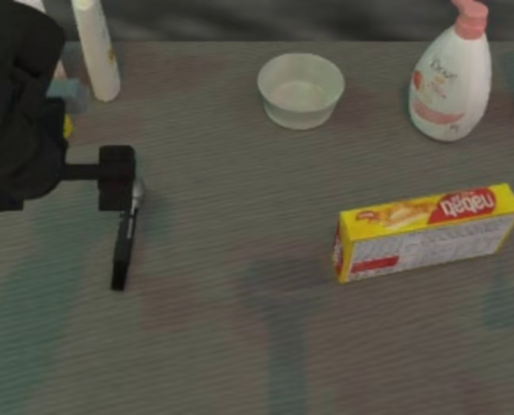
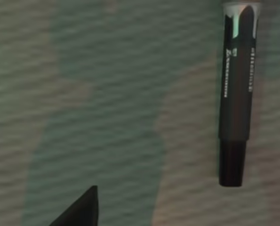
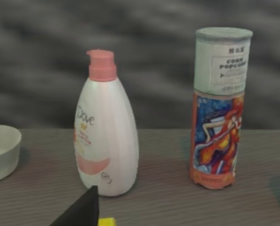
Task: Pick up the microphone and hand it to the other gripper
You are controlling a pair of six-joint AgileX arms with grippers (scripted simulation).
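The microphone (image 1: 123,240) lies flat on the table's left side, its black handle pointing toward the front edge and its grey head (image 1: 137,192) toward the back. My left gripper (image 1: 117,177) hovers over the head end, open, holding nothing. In the left wrist view the microphone (image 2: 236,99) lies off to one side, apart from the one black fingertip (image 2: 85,207) that shows. My right arm is outside the top view. Its wrist view shows one black fingertip (image 3: 85,207) with nothing held.
A white bowl (image 1: 300,89) stands at the back centre and a Dove pump bottle (image 1: 452,78) at the back right. A yellow biscuit box (image 1: 428,232) lies right of centre. A tall white bottle (image 1: 97,47) stands behind my left arm. A popcorn can (image 3: 220,108) stands beside the Dove bottle.
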